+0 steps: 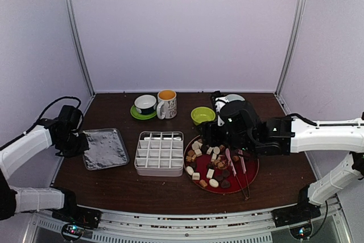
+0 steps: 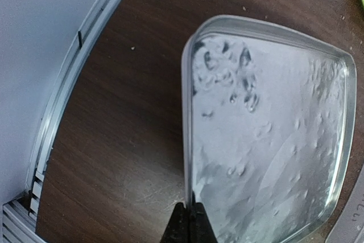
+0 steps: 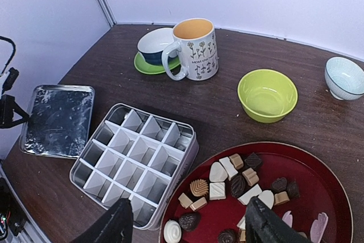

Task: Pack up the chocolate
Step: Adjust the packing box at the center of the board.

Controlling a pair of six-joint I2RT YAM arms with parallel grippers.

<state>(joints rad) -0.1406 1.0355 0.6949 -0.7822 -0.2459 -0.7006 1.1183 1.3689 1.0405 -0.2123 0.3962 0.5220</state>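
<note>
The right gripper (image 3: 189, 206) hangs with its fingers spread wide and nothing between them, over the spot where the divided tin (image 3: 182, 169) meets the red plate (image 3: 318, 180); directly under it lies the chocolate (image 3: 218, 172), a scatter of white, tan and dark pieces on the plate, just to the right of the divided tin in the top view; every cell of the tin that shows is bare; pink tongs (image 1: 231, 160) rest on the far side of the plate from the tin. Beyond the tin stand a flower-printed mug (image 3: 196, 46) and a white and navy bowl (image 3: 153, 44) on a green saucer; a lime-green bowl (image 3: 267, 94) and a pale blue bowl (image 3: 345, 77) sit beyond and to the right of it. The left gripper (image 2: 190, 223) is pinched fully closed, its tips at the outer rim of the shallow silver lid (image 2: 273, 140), which it holds tilted, with that edge raised off the table, just left of the tin.
</note>
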